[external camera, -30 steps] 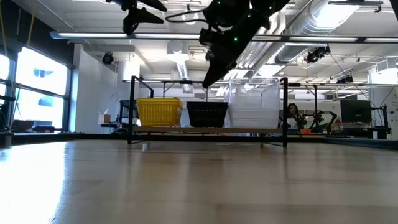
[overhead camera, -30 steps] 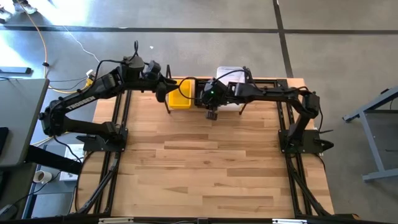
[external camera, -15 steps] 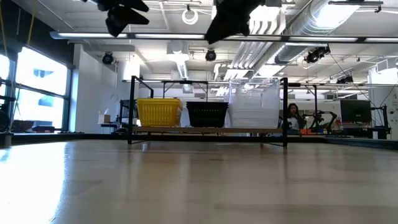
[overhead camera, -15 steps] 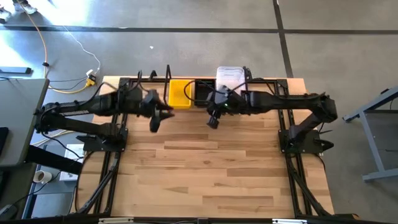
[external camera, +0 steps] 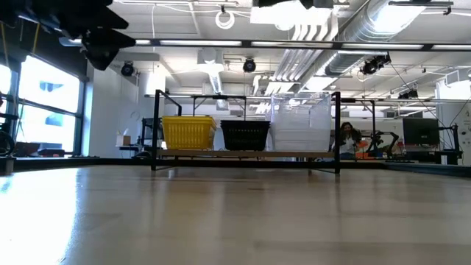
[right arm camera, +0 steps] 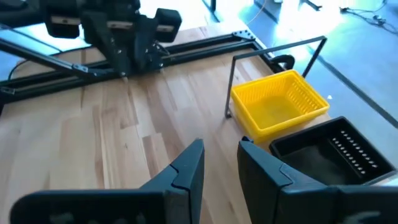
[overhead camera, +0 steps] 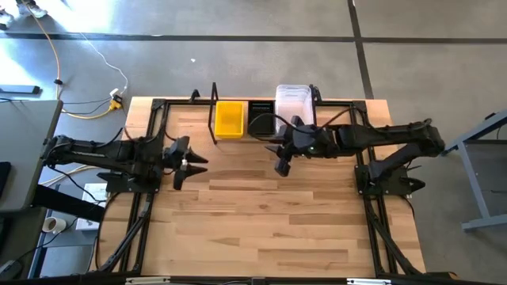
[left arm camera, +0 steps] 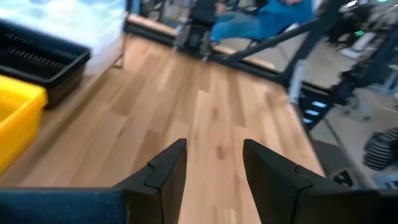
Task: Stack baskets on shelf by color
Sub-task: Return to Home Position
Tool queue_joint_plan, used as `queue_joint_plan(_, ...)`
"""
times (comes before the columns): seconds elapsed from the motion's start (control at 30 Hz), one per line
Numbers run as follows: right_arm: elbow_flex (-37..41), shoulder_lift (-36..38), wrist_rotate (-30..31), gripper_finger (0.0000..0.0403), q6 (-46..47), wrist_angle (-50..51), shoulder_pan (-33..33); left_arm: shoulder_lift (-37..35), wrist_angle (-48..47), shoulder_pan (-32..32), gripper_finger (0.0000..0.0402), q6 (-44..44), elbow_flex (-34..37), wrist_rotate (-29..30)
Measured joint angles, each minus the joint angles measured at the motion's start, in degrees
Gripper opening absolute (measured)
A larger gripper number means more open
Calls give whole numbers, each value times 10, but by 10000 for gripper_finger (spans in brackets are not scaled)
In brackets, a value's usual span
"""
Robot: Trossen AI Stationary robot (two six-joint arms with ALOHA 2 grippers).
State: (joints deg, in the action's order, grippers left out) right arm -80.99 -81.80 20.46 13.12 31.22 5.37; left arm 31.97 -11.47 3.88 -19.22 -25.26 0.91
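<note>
The shelf [overhead camera: 261, 104] stands along the table's far edge, its wood plank [external camera: 246, 154] held in a black rod frame. On it stand the yellow baskets [overhead camera: 229, 119] at the left, the black baskets [overhead camera: 260, 120] in the middle and the taller clear baskets [overhead camera: 294, 101] at the right, all resting on their bottoms. My left gripper [overhead camera: 190, 162] hovers open and empty near the table's left side, nearer than the shelf. My right gripper [overhead camera: 281, 164] is open and empty in front of the black baskets. Each wrist view shows bare table between the fingers.
The wide wooden tabletop [overhead camera: 261, 222] reaches from the shelf to the near edge. Black arm bases and rails stand at the left [overhead camera: 131, 182] and right [overhead camera: 384, 178] sides. A person in blue [left arm camera: 267, 18] sits in the room beyond the table.
Both grippers have drawn back from the shelf toward the near edge, the left one sinking and the right one rising. The left one left the yellow baskets and swung toward the table's left. The right one moved slightly right and went out of the low view's top. The baskets have stayed in place.
</note>
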Motion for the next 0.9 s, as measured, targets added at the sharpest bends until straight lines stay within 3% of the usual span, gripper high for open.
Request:
queue_joint_plan(0.3,0,28,27,84,25,22,12,-113,36,-56,147,17,85,61)
queue_joint_plan(0.53,0,66,57,84,25,48,12,-178,110,-74,146,13,161,71)
queue_joint_plan(0.9,15,205,146,84,-20,110,11,-206,171,-73,130,-38,248,90)
